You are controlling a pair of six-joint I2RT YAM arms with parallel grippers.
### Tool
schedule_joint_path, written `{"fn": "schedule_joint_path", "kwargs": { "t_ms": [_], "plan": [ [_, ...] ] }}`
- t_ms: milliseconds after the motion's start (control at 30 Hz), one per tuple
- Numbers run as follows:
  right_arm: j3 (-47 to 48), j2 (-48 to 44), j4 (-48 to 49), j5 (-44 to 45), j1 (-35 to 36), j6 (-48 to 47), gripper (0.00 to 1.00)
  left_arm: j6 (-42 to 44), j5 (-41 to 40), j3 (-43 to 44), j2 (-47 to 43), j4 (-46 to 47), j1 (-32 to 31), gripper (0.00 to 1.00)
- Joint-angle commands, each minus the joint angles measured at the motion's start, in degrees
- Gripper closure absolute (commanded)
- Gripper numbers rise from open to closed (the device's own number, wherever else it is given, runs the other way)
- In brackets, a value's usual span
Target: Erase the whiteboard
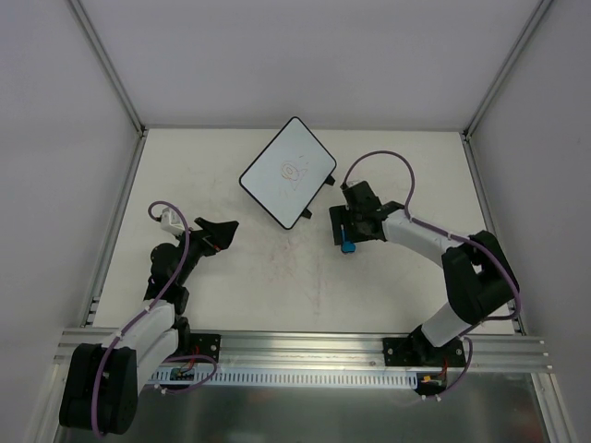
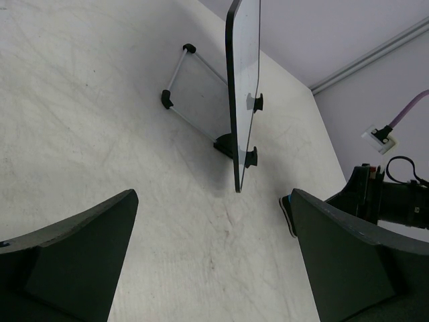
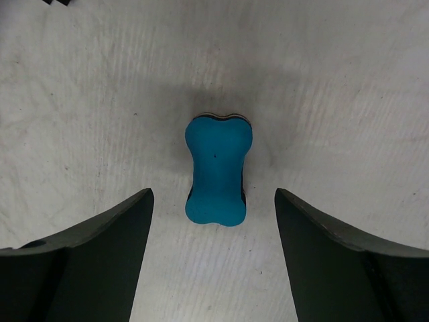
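The whiteboard (image 1: pixel 288 173) stands at the back middle of the table, turned diagonally, with a faint scribble on its face. In the left wrist view it shows edge-on (image 2: pixel 241 87), propped on a wire stand (image 2: pixel 175 75). A small blue bone-shaped eraser (image 3: pixel 216 170) lies flat on the table just ahead of my open right gripper (image 3: pixel 214 251), in line with the gap between the fingers and touched by neither. In the top view the eraser (image 1: pixel 348 246) lies right of the board's near corner, at my right gripper (image 1: pixel 347 234). My left gripper (image 1: pixel 224 233) is open and empty, left of the board.
The table top (image 1: pixel 277 286) is off-white and scuffed, with grey walls on three sides. An aluminium rail (image 1: pixel 305 349) carries both arm bases at the near edge. The right arm (image 2: pixel 395 201) shows at the right of the left wrist view.
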Motion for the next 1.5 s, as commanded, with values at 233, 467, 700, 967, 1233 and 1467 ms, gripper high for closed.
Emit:
{"fn": "schedule_joint_path", "kwargs": {
  "t_ms": [233, 467, 700, 967, 1233, 1467],
  "plan": [
    [3.5, 3.9, -3.1, 2.0, 0.8, -0.4, 0.33, 1.4, -0.2, 0.1, -0.9, 2.0, 0.1, 0.01],
    [4.2, 5.4, -2.9, 2.7, 0.8, -0.8, 0.37, 1.4, -0.2, 0.1, -1.0, 1.9, 0.1, 0.01],
    [5.9, 7.5, -2.9, 2.7, 1.1, -0.8, 0.42, 1.5, -0.3, 0.0, -1.1, 1.9, 0.1, 0.01],
    [6.8, 9.0, -3.1, 2.5, 1.5, -0.8, 0.58, 1.5, -0.4, 0.0, -1.2, 1.9, 0.1, 0.01],
    [6.0, 7.1, -2.9, 2.7, 1.5, -0.5, 0.78, 1.4, -1.0, 0.8, -1.0, 0.3, 0.1, 0.01],
    [7.4, 1.5, -3.3, -1.4, 1.5, 0.3, 1.00, 4.7, 1.9, 2.1, 3.2, 6.5, 0.1, 0.01]
  ]
}}
